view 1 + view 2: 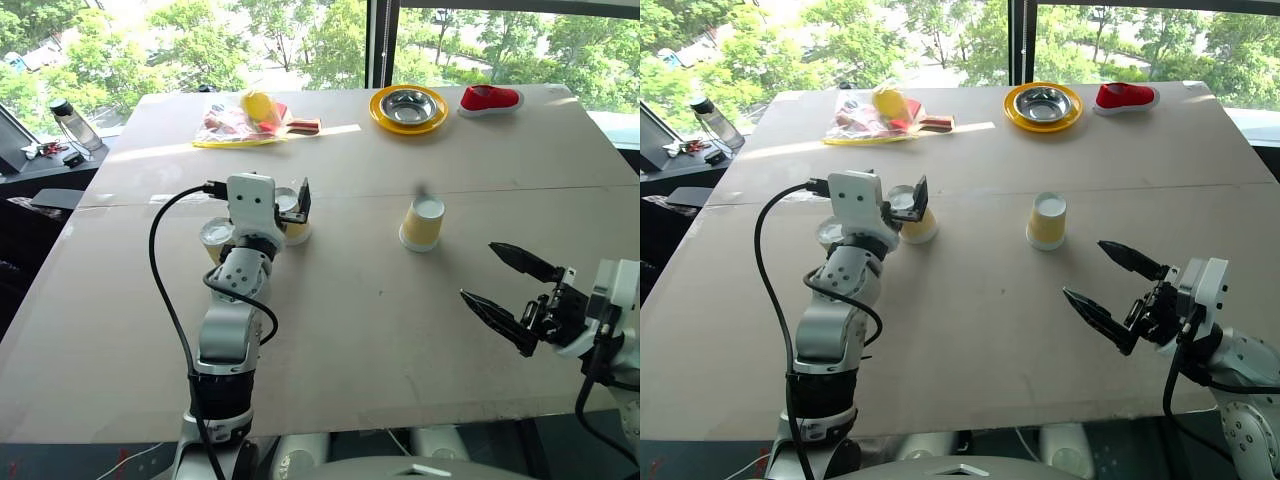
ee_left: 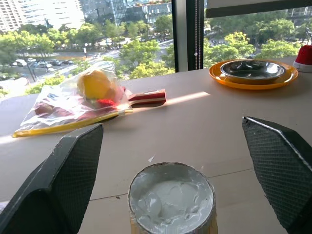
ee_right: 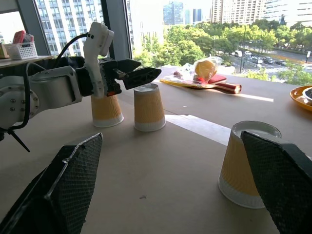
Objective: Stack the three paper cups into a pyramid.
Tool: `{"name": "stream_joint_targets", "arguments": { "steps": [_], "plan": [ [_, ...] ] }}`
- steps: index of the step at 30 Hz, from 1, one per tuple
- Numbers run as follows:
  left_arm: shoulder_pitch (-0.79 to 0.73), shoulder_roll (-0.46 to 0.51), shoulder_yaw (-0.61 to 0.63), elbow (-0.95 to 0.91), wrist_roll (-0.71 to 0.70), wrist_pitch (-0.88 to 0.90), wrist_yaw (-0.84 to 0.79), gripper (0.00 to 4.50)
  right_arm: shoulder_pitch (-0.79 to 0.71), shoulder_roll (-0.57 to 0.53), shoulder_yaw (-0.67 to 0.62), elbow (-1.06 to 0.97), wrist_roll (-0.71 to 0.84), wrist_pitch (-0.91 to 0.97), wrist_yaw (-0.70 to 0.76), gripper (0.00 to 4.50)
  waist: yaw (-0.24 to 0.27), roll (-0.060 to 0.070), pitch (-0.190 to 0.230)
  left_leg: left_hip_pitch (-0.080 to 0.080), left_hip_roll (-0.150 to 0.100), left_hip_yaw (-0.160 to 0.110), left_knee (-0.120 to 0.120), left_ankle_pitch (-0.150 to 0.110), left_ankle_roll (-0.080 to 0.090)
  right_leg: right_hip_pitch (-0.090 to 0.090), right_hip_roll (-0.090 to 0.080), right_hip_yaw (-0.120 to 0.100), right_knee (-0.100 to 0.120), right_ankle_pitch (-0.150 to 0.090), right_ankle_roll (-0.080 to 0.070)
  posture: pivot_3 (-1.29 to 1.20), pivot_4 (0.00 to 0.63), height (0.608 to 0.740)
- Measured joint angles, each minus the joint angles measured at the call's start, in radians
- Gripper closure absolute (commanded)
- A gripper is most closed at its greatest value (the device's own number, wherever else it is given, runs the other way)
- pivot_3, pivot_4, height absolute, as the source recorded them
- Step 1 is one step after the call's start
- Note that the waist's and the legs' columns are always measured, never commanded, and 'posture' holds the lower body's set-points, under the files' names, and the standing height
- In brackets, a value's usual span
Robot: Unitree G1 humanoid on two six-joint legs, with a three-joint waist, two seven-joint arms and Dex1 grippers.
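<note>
Cups at left: two upside-down paper cups stand near each other at centre-left of the left eye view, on the table (image 1: pixel 380 340). One cup (image 3: pixel 148 108) sits just under the left gripper's fingers; its neighbour (image 3: pixel 106 110) stands just beside it, partly behind the left wrist in the head views. In the right wrist view a narrow gap shows between the two.
Third cup: a lone upside-down cup (image 1: pixel 422 223) stands right of centre in the left eye view, well apart from the pair.
Pyramid: no cup rests on another; all three stand on the tabletop.
Left gripper (image 1: pixel 293 203): jaws spread wide, one on either side of the cup's white base and just above it, touching nothing that can be seen. The left wrist view looks down on that base between the two fingers (image 2: pixel 73 170).
Right gripper (image 1: pixel 505 290): lower right of the left eye view, jaws splayed wide and empty, above the table and pointing toward the lone cup, apart from it.
Far edge: a yellow plate (image 1: pixel 382 108) holding a steel bowl (image 1: pixel 408 104) at upper centre, a red shoe (image 1: pixel 490 98) to its right, a clear bag of toys (image 1: pixel 245 120) at upper left.
Left margin: a bottle (image 1: pixel 72 122) on a side ledge.
</note>
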Motion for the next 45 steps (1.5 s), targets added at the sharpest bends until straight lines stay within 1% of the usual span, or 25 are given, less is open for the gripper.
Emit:
{"name": "stream_joint_targets", "arguments": {
  "steps": [6,16,19,21,22,25,32,37,40,45],
  "plan": [
    [-0.002,-0.009,-0.005,0.078,0.0,0.05,-0.002,0.09,-0.001,0.0,0.0,0.0,-0.001,-0.001,-0.003,0.0,0.0,0.0,0.0,0.0,0.0,0.0,0.0,0.0,0.0,0.0,0.0,0.0,0.0,0.0,0.0,0.0,0.15,0.74],
    [-0.053,-0.006,-0.014,0.162,0.008,0.054,-0.014,0.09,-0.005,0.006,0.001,0.0,-0.015,-0.007,-0.006,0.0,0.0,0.0,0.0,0.0,0.0,0.0,0.0,0.0,0.0,0.0,0.0,0.0,0.0,0.0,0.0,0.0,0.15,0.74],
    [-0.054,-0.004,-0.014,0.163,0.009,0.051,-0.024,0.82,-0.005,0.008,0.001,0.0,-0.018,-0.008,-0.006,0.0,0.0,0.0,0.0,0.0,0.0,0.0,0.0,0.0,0.0,0.0,0.0,0.0,0.0,0.0,0.0,0.0,0.15,0.74],
    [-0.056,-0.003,-0.013,0.163,0.01,0.05,-0.027,1.75,-0.005,0.009,0.001,0.0,-0.019,-0.008,-0.007,0.0,0.0,0.0,0.0,0.0,0.0,0.0,0.0,0.0,0.0,0.0,0.0,0.0,0.0,0.0,0.0,0.0,0.15,0.74],
    [-0.056,-0.002,-0.014,0.163,0.01,0.048,-0.029,2.03,-0.005,0.009,0.001,0.0,-0.019,-0.008,-0.008,0.0,0.0,0.0,0.0,0.0,0.0,0.0,0.0,0.0,0.0,0.0,0.0,0.0,0.0,0.0,0.0,0.0,0.15,0.74],
    [-0.058,0.006,-0.018,0.164,0.016,0.036,-0.043,2.04,-0.005,0.01,0.001,0.0,-0.019,-0.008,-0.011,0.0,0.0,0.0,0.0,0.0,0.0,0.0,0.0,0.0,0.0,0.0,0.0,0.0,0.0,0.0,0.0,0.0,0.15,0.74],
    [-0.087,0.023,-0.082,0.164,-0.015,-0.022,-0.19,2.04,-0.005,0.012,0.001,0.0,-0.017,-0.012,-0.01,0.0,0.002,0.0,0.0,0.0,0.0,0.0,0.0,0.0,0.0,0.0,0.0,0.0,0.0,0.0,0.0,0.0,0.15,0.74],
    [-0.095,0.031,-0.123,0.167,-0.045,-0.024,-0.29,2.04,0.019,0.013,-0.001,0.001,-0.018,-0.026,-0.002,0.0,0.001,0.0,0.0,0.0,0.0,0.0,0.0,0.0,0.0,0.0,0.0,0.0,0.0,0.0,0.0,0.0,0.15,0.74],
    [-0.125,0.026,-0.164,0.195,-0.064,-0.025,-0.353,2.04,0.023,0.013,-0.001,0.002,-0.019,-0.032,-0.003,0.0,0.002,0.0,0.0,0.0,-0.001,0.0,0.001,0.0,0.0,0.0,0.0,0.0,0.0,0.0,0.0,0.0,0.15,0.74],
    [-0.169,0.006,-0.19,0.257,-0.082,-0.05,-0.415,2.04,0.033,0.013,-0.002,0.002,-0.023,-0.04,-0.011,0.0,0.0,0.0,0.0,0.0,0.0,0.0,0.001,0.0,0.0,0.0,0.0,0.0,0.0,0.0,0.0,0.0,0.15,0.74]
  ]
}}
